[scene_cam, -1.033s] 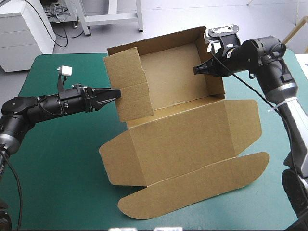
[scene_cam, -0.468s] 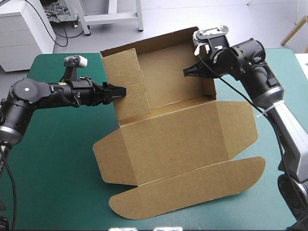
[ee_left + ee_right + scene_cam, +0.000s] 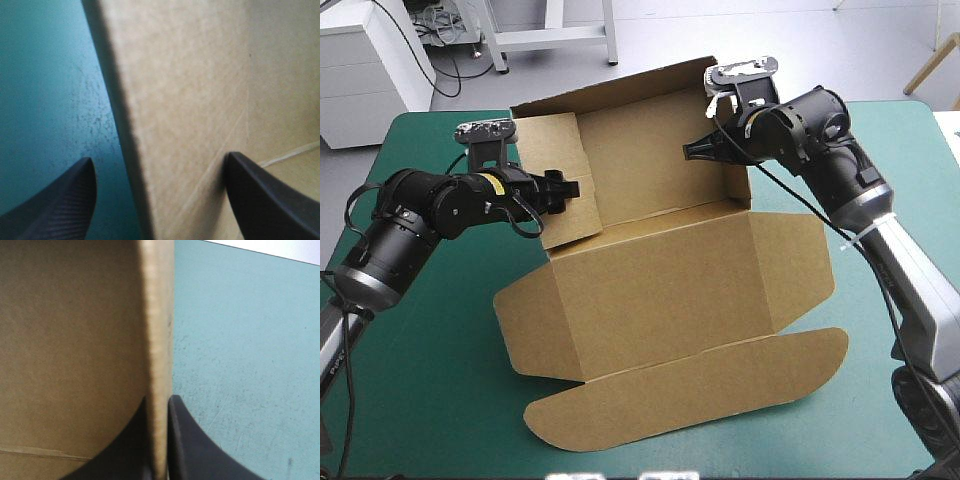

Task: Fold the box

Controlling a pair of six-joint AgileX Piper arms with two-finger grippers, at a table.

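- One box [image 3: 660,290] — tray at the counter's [image 3: 420,380] far edge, lid flat toward the near edge.
- One left pincer [image 3: 570,188] — spread, astride a wall.
- One right pincer [image 3: 692,150] — pinching the opposite wall.

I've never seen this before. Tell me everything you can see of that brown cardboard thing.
The box is one cut sheet of plain brown board, half formed: back and side walls stand as an open tray at the far side, while the lid and its rounded flap extend toward the near edge above the teal-green cover. The right gripper pinches the right wall; the left gripper straddles the left wall, fingers apart.
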